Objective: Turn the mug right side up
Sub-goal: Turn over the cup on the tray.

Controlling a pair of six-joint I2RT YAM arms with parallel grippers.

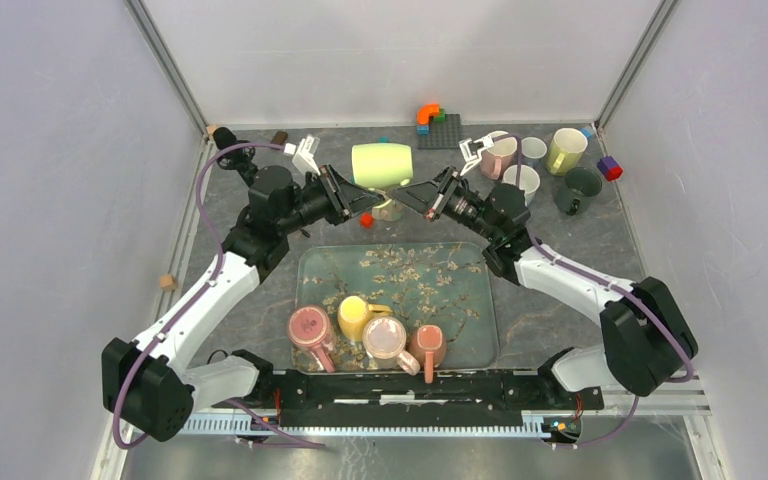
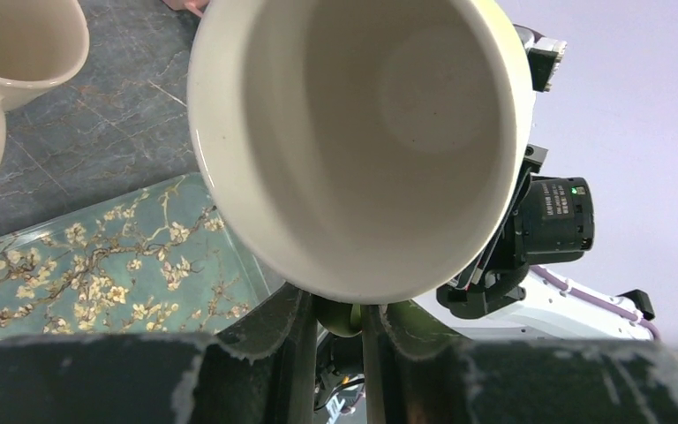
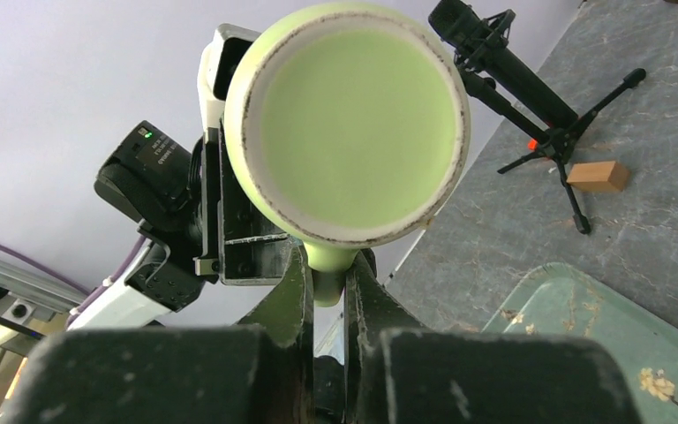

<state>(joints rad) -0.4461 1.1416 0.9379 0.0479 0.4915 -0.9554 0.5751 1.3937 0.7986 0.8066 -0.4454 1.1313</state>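
So right now the light green mug (image 1: pixel 382 165) isn't on the bench (image 1: pixel 525 325) at all. It's hanging in the air between the two arms, above the far edge of the flowery tray (image 1: pixel 460 300), and it's lying on its side. The mouth points left and the base points right, so it's neither upside down nor right side up yet. The left claw (image 2: pixel 340 309) looks straight into the cream inside, and the right claw (image 3: pixel 327 261) stares at the unglazed ring on the bottom. Both are pinched tight on the same thing, the handle (image 3: pixel 328 287), which hangs down under the body, one claw coming in from each end. My read is it's a mid-air handover. One arm probably can't twist far enough to set it down upright, so the other takes the handle from the opposite side, and for this moment both have hold so nothing drops. Next I'd guess one lets go, though I can't say which. The four mugs (image 1: pixel 385 337) along the near edge of the tray still stand mouth down.
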